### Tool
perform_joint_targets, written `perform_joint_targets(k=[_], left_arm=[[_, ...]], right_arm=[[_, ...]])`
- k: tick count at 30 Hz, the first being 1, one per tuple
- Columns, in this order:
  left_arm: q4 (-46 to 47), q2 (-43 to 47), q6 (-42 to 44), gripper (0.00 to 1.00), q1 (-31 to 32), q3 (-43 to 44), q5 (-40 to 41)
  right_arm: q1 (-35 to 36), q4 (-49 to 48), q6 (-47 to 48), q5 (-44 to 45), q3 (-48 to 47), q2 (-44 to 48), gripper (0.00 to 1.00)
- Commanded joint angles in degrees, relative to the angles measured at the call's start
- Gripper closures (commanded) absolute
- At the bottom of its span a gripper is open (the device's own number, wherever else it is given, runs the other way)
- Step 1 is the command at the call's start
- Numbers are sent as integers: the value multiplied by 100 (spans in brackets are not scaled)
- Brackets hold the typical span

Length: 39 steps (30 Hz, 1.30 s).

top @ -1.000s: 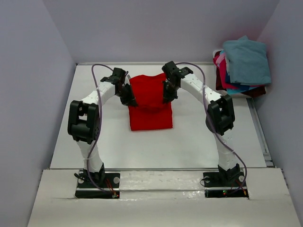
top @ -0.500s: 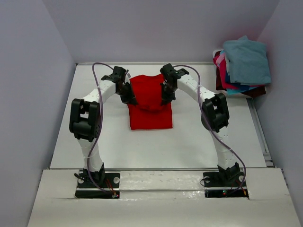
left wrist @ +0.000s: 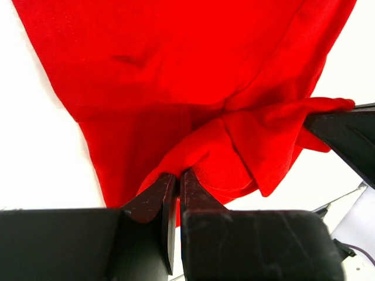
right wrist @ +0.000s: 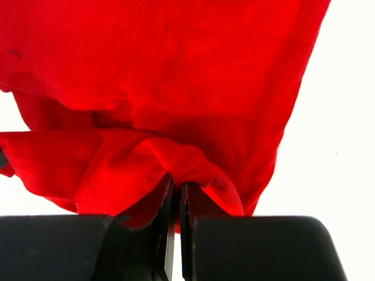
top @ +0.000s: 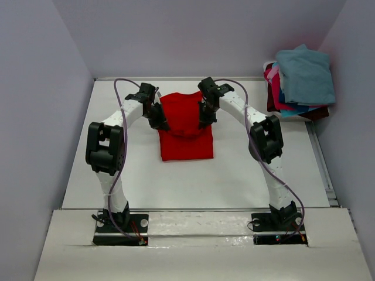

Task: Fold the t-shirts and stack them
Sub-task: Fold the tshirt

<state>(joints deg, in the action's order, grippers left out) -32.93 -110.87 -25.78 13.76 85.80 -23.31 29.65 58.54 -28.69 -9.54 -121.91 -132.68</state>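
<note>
Red t-shirt [top: 186,143] lies mid-desk betw. the two arms, on the white matte desk [top: 246,175]. Soft plain cloth, bright red, no print. Near half is flat & roughly rectangular w/ a straight lower hem. Far half is lifted into a rounded, sagging fold.

Left pincer [left wrist: 177,178]: black fingers pressed together on a bunched edge of the red cloth at the shirt's left side. Fabric humps & creases around the tips.

Right pincer [right wrist: 176,190]: same on the right side, fingers clamped on a pinch of red cloth, w/ a wrinkled flap drooping beside it.

Left wrist view shows a faint stitch line; both wrist views show soft shadows in the folds.

Other t-shirts sit in a loose pile at far right by the wall, well apart from the red one. Teal-blue one [top: 304,73] is on top, crumpled. Pink [top: 271,79], blue [top: 296,109] & dark maroon [top: 319,114] edges poke out under it.
</note>
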Motion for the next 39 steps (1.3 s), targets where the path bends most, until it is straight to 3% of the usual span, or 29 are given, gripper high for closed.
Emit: perform_joint_targets(k=[1, 14, 24, 25, 28, 29, 30, 31, 32, 33, 39], left_arm=[[-3, 135, 47, 94, -40, -168, -7], [102, 171, 73, 94, -40, -397, -77], [94, -162, 47, 94, -40, -73, -60], [85, -198, 47, 94, -40, -37, -60], [129, -260, 12, 77, -40, 51, -60], [146, -286, 3, 60, -40, 77, -60], [164, -295, -15, 39, -40, 112, -51], [190, -347, -41, 31, -40, 199, -33], [190, -374, -41, 8, -40, 253, -7], [155, -435, -50, 1, -40, 392, 11], [50, -296, -94, 1, -40, 578, 98]], right_arm=[[-29, 8, 65, -48, -149, 67, 93], [-29, -159, 65, -74, 123, 199, 93], [-82, -19, 144, -57, -517, -223, 93], [-82, 8, 135, -48, -570, -258, 87], [-135, -45, 127, 49, -624, -284, 43], [-135, -80, 127, 57, -615, -267, 15], [-196, -115, 127, 49, -632, -276, 0], [-196, -124, 127, 49, -641, -276, 0], [-196, -133, 118, 57, -650, -276, 0], [-257, -124, 118, 84, -668, -276, 0], [-258, -167, 74, 198, -466, -39, 0]])
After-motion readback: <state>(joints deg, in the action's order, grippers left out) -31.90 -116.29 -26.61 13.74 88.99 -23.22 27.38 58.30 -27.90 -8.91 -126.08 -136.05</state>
